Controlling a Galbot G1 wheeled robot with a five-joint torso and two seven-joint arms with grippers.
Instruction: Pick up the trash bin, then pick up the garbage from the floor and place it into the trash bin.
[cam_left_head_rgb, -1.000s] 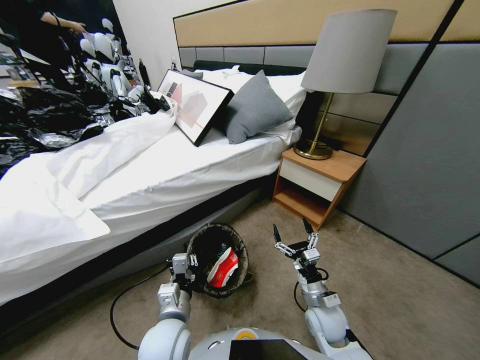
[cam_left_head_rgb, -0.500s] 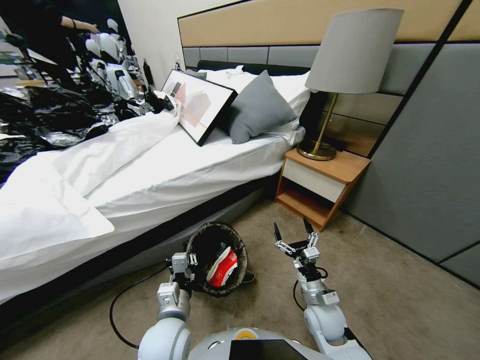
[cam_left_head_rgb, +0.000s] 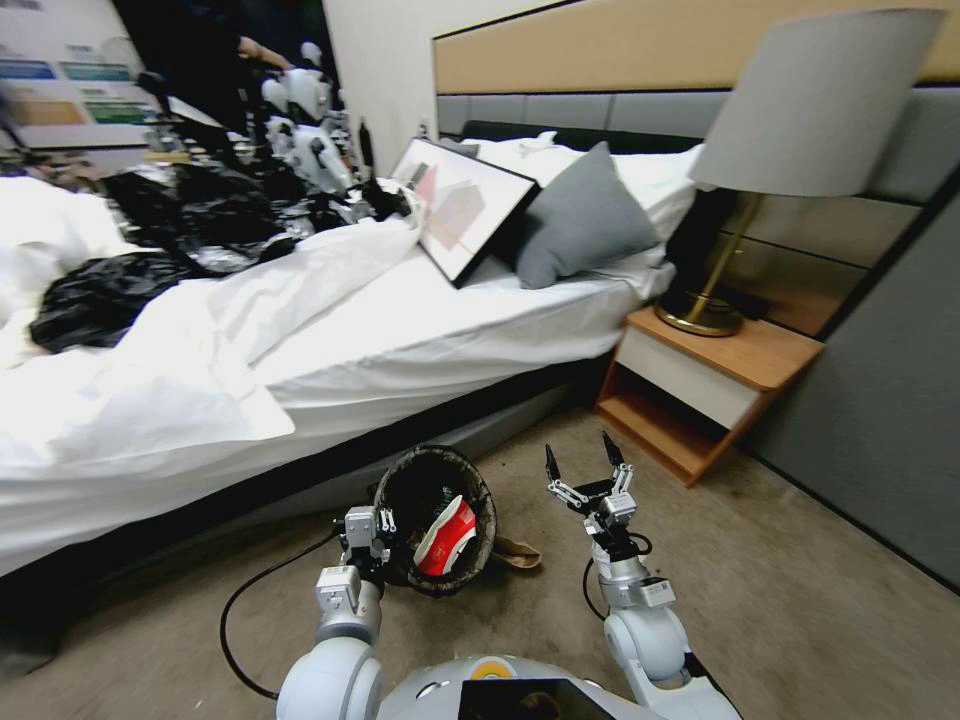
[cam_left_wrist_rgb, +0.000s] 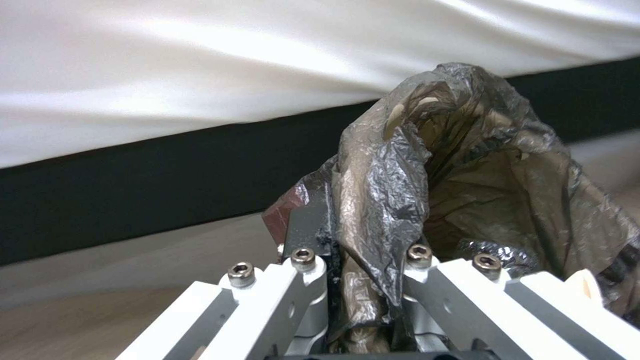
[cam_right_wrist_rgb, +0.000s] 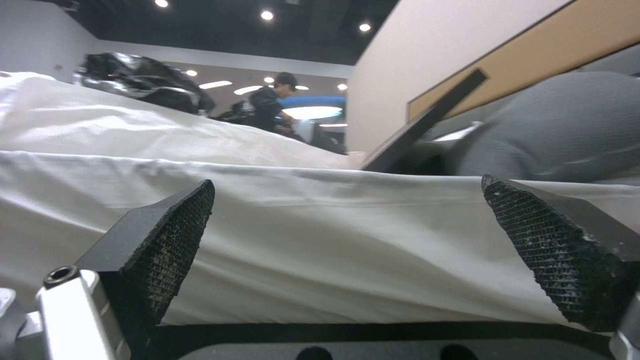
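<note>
Trash bin (cam_left_head_rgb: 436, 520), black-lined and tilted, holds a red-white packet (cam_left_head_rgb: 446, 537); left gripper (cam_left_head_rgb: 368, 528) pinches its rim, right gripper (cam_left_head_rgb: 580, 462) spread empty.

**Robot body: visible condition**

We note silver-grey rounded arm links. The left gripper (cam_left_wrist_rgb: 360, 280) has white linkage bars with socket-head screws; the right gripper (cam_left_head_rgb: 585, 465) has black pointed fingers (cam_right_wrist_rgb: 170, 240) with cross-hatched pads. A black cable (cam_left_head_rgb: 240, 620) loops beside the left arm. An orange mark sits on the torso (cam_left_head_rgb: 492, 672).
</note>
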